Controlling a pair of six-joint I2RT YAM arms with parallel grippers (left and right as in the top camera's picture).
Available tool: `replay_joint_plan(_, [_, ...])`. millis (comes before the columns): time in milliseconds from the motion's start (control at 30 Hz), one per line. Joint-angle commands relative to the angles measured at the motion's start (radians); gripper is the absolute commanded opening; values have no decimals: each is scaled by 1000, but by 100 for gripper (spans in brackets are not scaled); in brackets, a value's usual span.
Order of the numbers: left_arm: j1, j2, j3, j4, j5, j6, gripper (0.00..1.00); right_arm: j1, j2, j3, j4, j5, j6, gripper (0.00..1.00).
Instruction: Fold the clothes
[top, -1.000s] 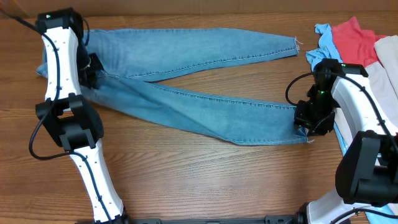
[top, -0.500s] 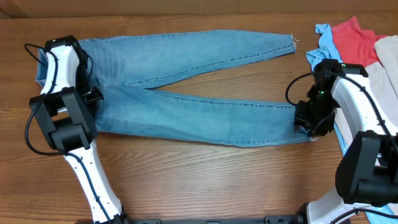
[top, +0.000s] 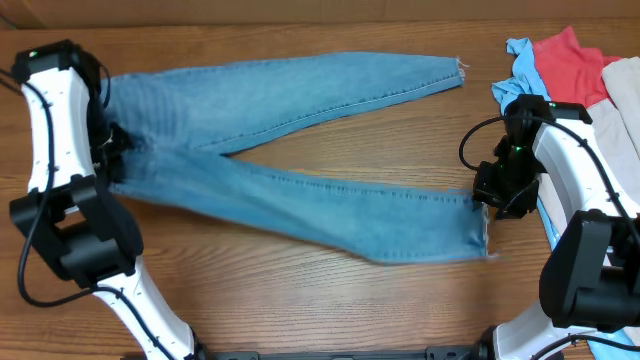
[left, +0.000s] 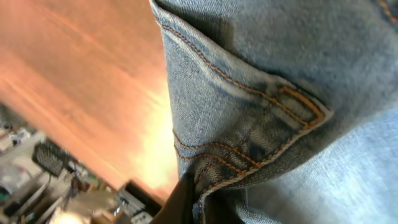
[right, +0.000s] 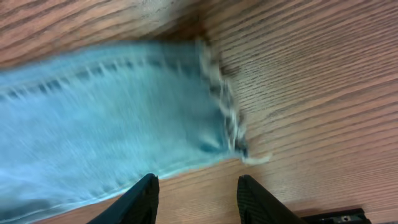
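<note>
overhead, i see the jeans (top: 300, 195) spread across the table (top: 300, 300), legs fanned toward the right. my left gripper (left: 195, 200) holds the waist seam up at the left end; my right gripper (right: 196, 185) stands with fingers apart just beside the lower leg's frayed hem.

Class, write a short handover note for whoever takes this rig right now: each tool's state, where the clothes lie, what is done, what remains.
Left tool: shut on the jeans at the waist end.
Right tool: open, empty, beside the nearer leg's frayed hem.
Jeans partly on the table, legs in a V, waist lifted at left; other garments piled far right.
Done: no fold yet.
Left to do: bring legs together, fold the jeans, then the pile.
</note>
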Motion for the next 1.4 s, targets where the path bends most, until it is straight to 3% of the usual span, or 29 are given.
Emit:
replay_joint_plan(0, [23,-10,-123,-8,-45,-17,17,-2,-19,-2,6,9,-1,45])
replay_joint_plan(133, [39,-10,-254,-6,-106,-78,23,-2,-19,-2,6,9,-1,45])
replay_joint_plan(167, [45,-10,-278,-2,-114,-92,21,-2,-19,-2,6,9,0,44])
replay_joint_plan(200, [50,-10,-295,10,-118,-97,8,-2,-19,-2,8,9,0,45])
replay_joint_plan(333, [52,-31,-286,55,-95,-72,4,-2,-19,-2,13,8,0,44])
replay_joint_plan(567, [3,-199,-235,190,109,-42,4,-2,-19,-2,13,8,0,45])
replay_joint_plan(700, [-72,-289,-234,361,319,78,4,-2,-19,-2,15,8,0,44])
replay_joint_plan(800, [-167,-273,-235,463,262,81,4,-2,-19,-2,12,8,0,45])
replay_joint_plan(1000, [-193,-130,-235,480,138,107,4,-2,-19,-2,5,8,0,45])
replay_joint_plan(1167, [-132,-34,-235,417,43,93,4,-2,-19,-2,4,8,0,44])
replay_joint_plan(1367, [35,-30,-240,305,-81,59,4,-2,-19,-2,6,8,0,44])
